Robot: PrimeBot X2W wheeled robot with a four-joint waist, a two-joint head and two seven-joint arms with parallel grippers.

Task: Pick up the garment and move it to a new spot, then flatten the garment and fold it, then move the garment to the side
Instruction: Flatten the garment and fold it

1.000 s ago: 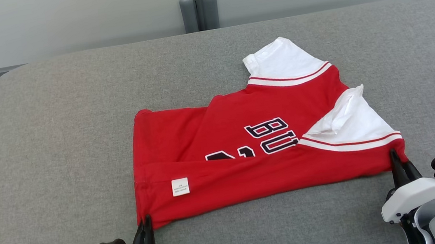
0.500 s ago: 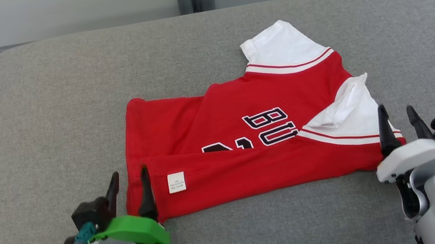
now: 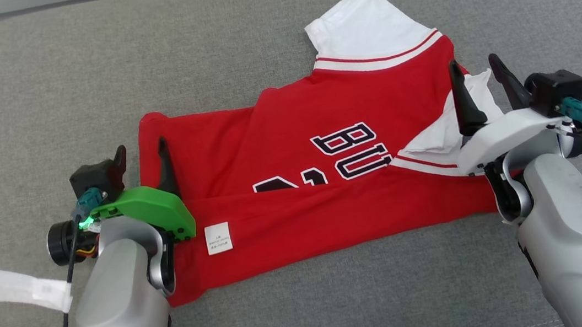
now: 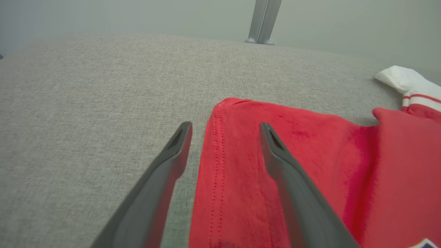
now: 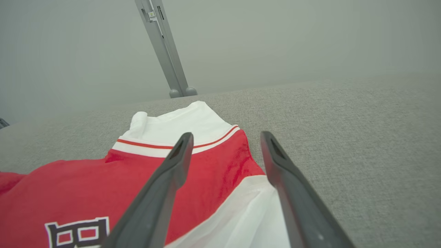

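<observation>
Counter [image 3: 277, 48]: shirt [image 3: 328, 192] lies mid-surface, near long edge folded up over the lettering [image 3: 350, 150]. Expect light, limp cloth that drags on the grey weave, so pinch both layers at the corners, hem end and sleeve end.

Left arm [image 3: 120, 307] and right arm [image 3: 571, 229] reach in from the near side, low.

Left pincer [image 3: 140, 147] gapes wide, empty, straddling the hem [image 4: 215, 155]: one finger over counter, one over red. Right pincer [image 3: 474, 63] is equally wide, empty, over the near sleeve [image 3: 435, 143].

Can't tell if any tip touches cloth.
</observation>
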